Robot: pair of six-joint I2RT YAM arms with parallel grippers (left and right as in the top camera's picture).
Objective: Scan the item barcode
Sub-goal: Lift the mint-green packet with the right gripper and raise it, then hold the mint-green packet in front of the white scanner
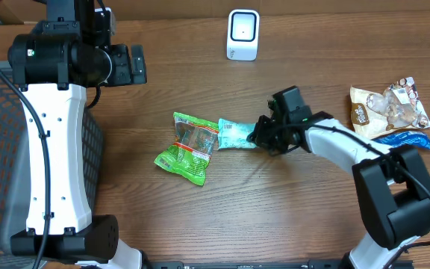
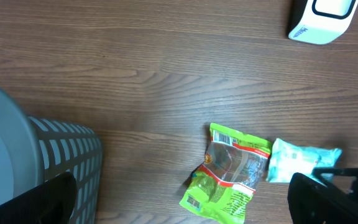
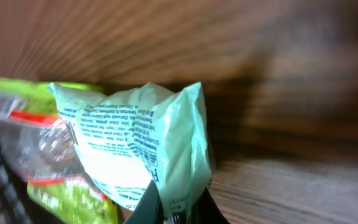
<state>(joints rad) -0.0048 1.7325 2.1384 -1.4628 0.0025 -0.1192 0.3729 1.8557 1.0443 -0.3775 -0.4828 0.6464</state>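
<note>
In the centre of the overhead frame, the right pincer is clenched on 1 edge of the teal packet, low on the surface. This is likely so the printed face can be lifted toward the scanner at top centre. The green packet touches its left end. The left pincer, upper left, hangs released.

Bench was matt brown wood grain. Teal packet and green packet were glossy crinkled plastic film. Scanner was smooth white plastic.
</note>
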